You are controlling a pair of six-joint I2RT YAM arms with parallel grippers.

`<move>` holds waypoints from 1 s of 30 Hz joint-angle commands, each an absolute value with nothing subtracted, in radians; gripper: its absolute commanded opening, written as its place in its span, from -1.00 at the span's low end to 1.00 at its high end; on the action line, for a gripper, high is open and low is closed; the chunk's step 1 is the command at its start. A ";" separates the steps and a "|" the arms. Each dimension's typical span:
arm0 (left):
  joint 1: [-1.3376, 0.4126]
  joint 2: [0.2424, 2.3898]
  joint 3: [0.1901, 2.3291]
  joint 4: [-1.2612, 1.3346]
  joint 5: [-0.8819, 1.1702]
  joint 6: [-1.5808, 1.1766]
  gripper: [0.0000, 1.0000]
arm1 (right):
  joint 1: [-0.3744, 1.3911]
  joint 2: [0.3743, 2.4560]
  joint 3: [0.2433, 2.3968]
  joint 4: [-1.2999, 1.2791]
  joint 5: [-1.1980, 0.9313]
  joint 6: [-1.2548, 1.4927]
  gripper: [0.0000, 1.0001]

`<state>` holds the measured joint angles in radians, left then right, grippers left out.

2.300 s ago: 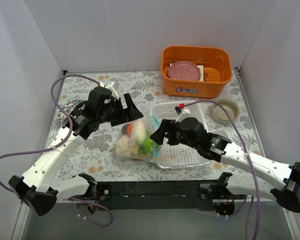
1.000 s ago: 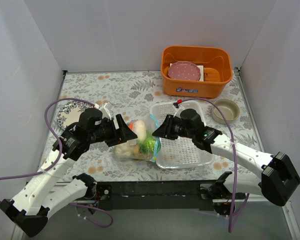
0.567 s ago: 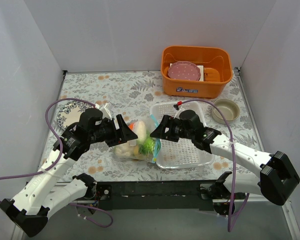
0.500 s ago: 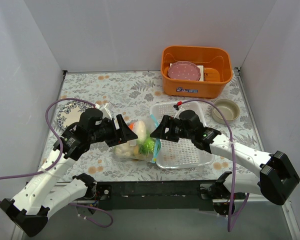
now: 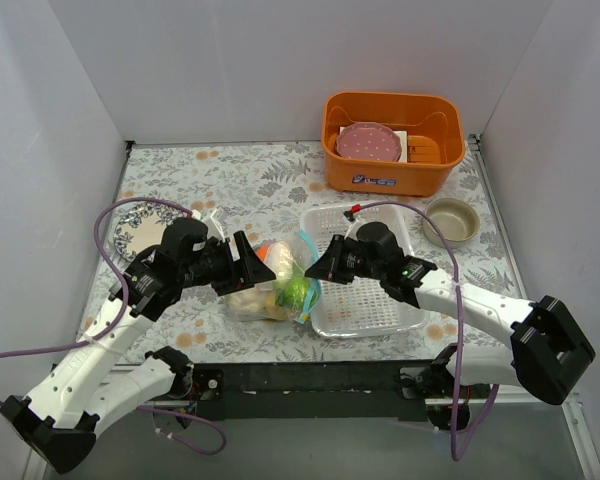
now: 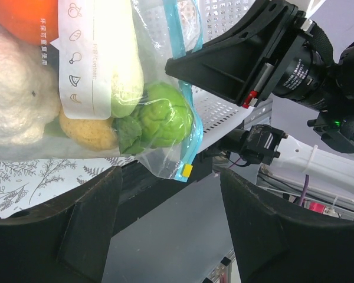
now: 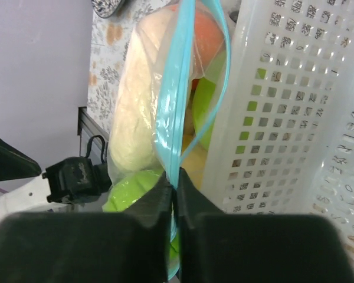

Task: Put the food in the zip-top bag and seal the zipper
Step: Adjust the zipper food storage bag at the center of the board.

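The zip-top bag (image 5: 272, 285) lies on the flowery table (image 5: 230, 180), touching the left side of the white tray with holes (image 5: 375, 300). Toy food (image 6: 162, 121) fills it: something green, something white, an orange. The right gripper (image 7: 174, 180) pinches the blue zipper (image 7: 176, 88) tight. The left gripper (image 5: 257, 266) sits at the bag's other side, fingers spread wide, holding nothing.

Bright, even overhead light; shadows soft. Right wrist view: dark fingers (image 7: 76, 247) blurred, tray (image 7: 295, 106) overexposed.
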<state>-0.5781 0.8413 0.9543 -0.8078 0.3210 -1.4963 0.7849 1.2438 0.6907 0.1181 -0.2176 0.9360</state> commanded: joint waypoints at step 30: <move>-0.577 0.647 1.303 -1.125 -0.414 -1.572 0.71 | 0.859 1.822 1.612 0.087 -0.400 0.804 -0.97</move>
